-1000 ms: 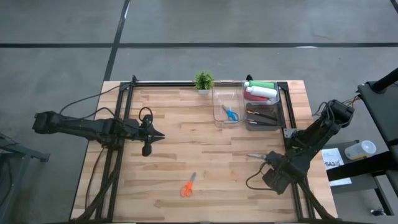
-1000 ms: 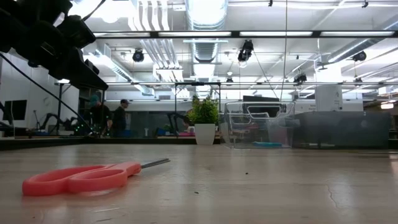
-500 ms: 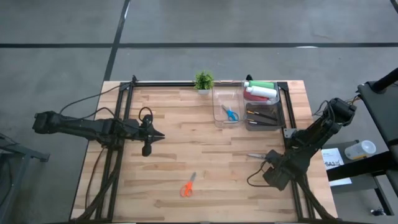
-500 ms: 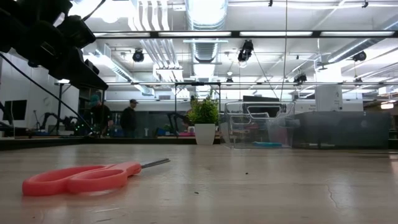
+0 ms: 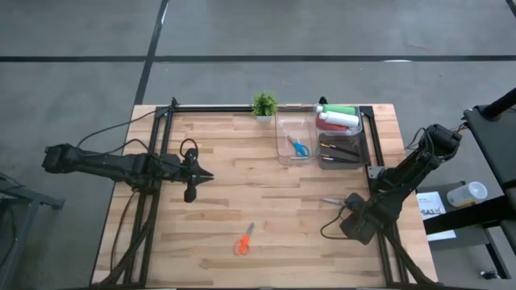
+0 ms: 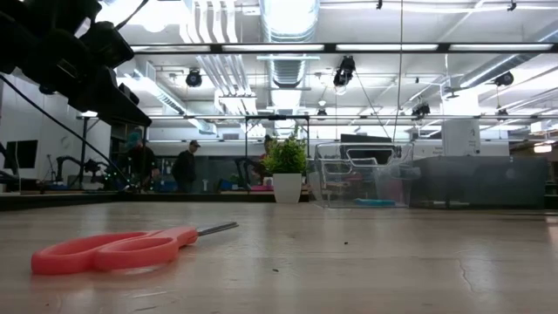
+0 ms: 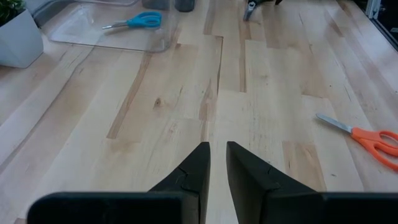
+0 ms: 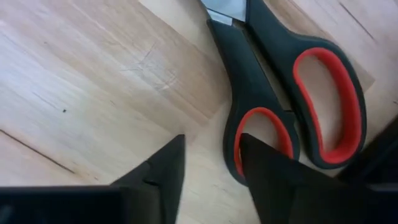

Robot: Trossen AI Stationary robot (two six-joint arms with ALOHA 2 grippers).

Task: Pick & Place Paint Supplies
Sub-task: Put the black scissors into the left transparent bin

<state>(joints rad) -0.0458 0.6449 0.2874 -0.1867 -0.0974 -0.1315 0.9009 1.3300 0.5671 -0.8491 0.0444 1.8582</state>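
Note:
The paint supplies lie in a dark bin (image 5: 342,133) at the far right: green, red and white bottles (image 5: 337,118), with thin dark brushes (image 5: 339,150) on their near side. My right gripper (image 8: 211,142) points down over the handles of black scissors with red-lined loops (image 8: 292,93), near the table's right edge (image 5: 348,211). It is open; one finger (image 8: 273,177) stands over the smaller loop and the other (image 8: 158,177) beside it over bare wood. My left gripper (image 7: 217,146) hovers at mid-left (image 5: 210,175), its fingers nearly together with nothing between them. My right gripper comes at the black scissors' handle end from above, one finger over the smaller loop (image 8: 258,127). That finger hides the spot beneath it, so I cannot tell whether it touches. The scissors lie flat on the table.
A clear bin (image 5: 294,138) holding blue scissors (image 5: 299,147) stands left of the dark bin. A small potted plant (image 5: 264,105) is at the far edge. Orange scissors (image 5: 243,239) lie near the front. Metal frame rails (image 5: 377,161) run beside the right arm.
My right arm has sunk a little over the black scissors, which stay where they lay. A person in the room behind the table has walked a few steps.

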